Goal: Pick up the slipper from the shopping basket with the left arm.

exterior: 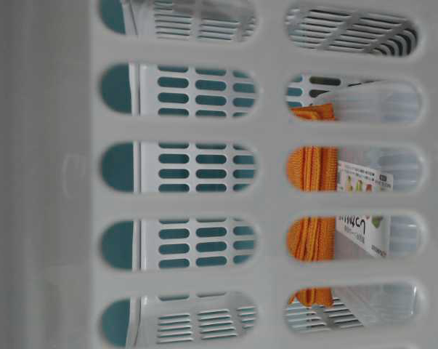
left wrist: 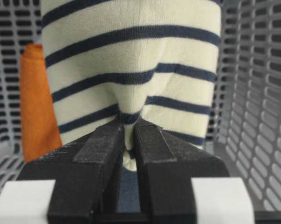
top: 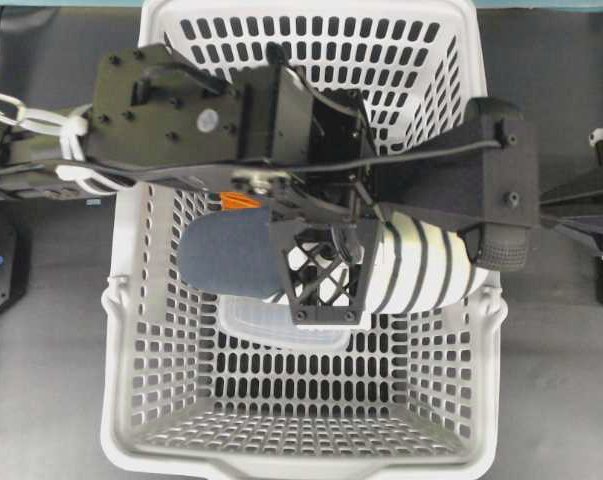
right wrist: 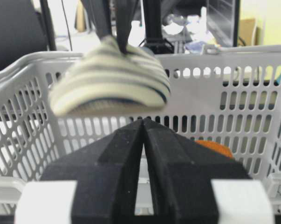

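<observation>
From overhead, the left gripper (top: 326,262) pinched one slipper (top: 421,265) at frame centre, above the single shopping basket (top: 306,445). At table level, one orange cloth (exterior: 311,207) showed through the slots at right. The left wrist view showed only a fold of striped fabric clamped; it could slip free. In the right wrist view, the right gripper (right wrist: 144,135) sat closed, empty.
</observation>
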